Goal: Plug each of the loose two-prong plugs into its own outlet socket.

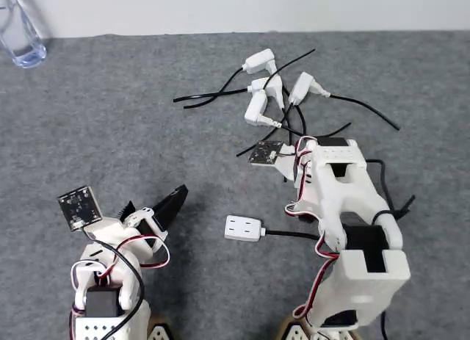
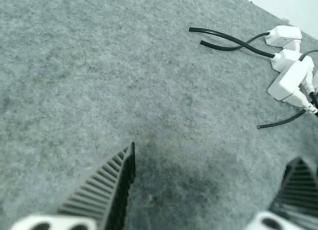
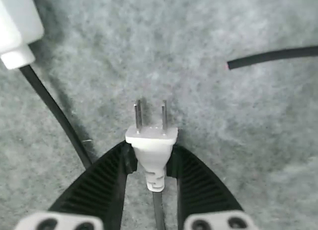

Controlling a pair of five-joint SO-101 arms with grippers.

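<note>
White two-prong plug [image 3: 150, 138] on a black cord sits pinched by its moulded body between the right arm's black ribbed fingers [image 3: 107, 178], low over the grey felt tabletop [image 3: 238, 120]. Its bare metal prongs jut past the tips, probably so they can enter slots unobstructed. White corded heads [image 1: 266, 90], apparently outlet sockets, lie clustered just beyond that arm, and a white socket block [image 1: 244, 228] lies between the arms. The left arm's fingers [image 2: 112, 190] gape wide over bare felt, holding nothing, seemingly free to steady a socket.
</note>
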